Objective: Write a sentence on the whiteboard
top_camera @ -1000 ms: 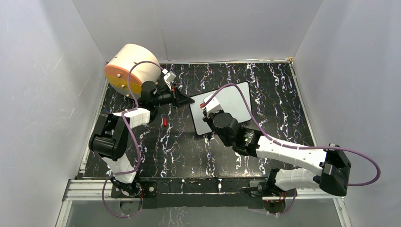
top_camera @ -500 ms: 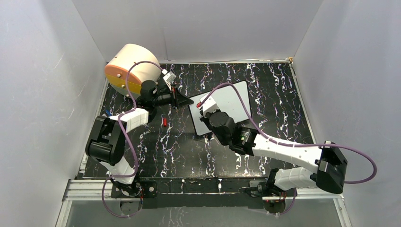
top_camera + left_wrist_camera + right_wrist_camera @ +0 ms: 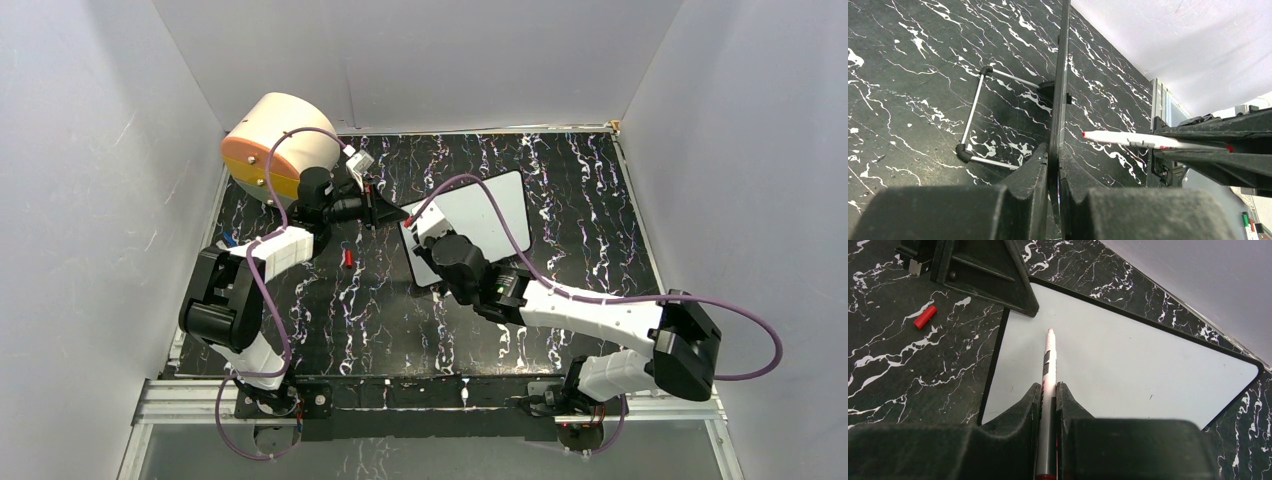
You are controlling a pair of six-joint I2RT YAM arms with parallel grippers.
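Observation:
The whiteboard (image 3: 480, 222) is at mid-table, and its face (image 3: 1128, 355) is blank; no red lettering shows. My left gripper (image 3: 392, 213) is shut on the board's far-left corner. In the left wrist view the board (image 3: 1061, 75) is edge-on between the jaws of the left gripper (image 3: 1054, 150). My right gripper (image 3: 1048, 386) is shut on a white marker (image 3: 1049, 365). The marker's red tip points at the board's left part, close to the left gripper (image 3: 993, 275). In the left wrist view the marker (image 3: 1143, 140) ends a small gap short of the board.
A red marker cap (image 3: 347, 259) lies on the black marbled table left of the board and also shows in the right wrist view (image 3: 925, 316). A beige drum (image 3: 275, 145) stands at the far left corner. A wire stand (image 3: 973, 117) sits behind the board. White walls enclose three sides.
My right arm has swung left and carried the marker toward the board's left corner, nearer the left gripper. The left gripper keeps its hold on the board.

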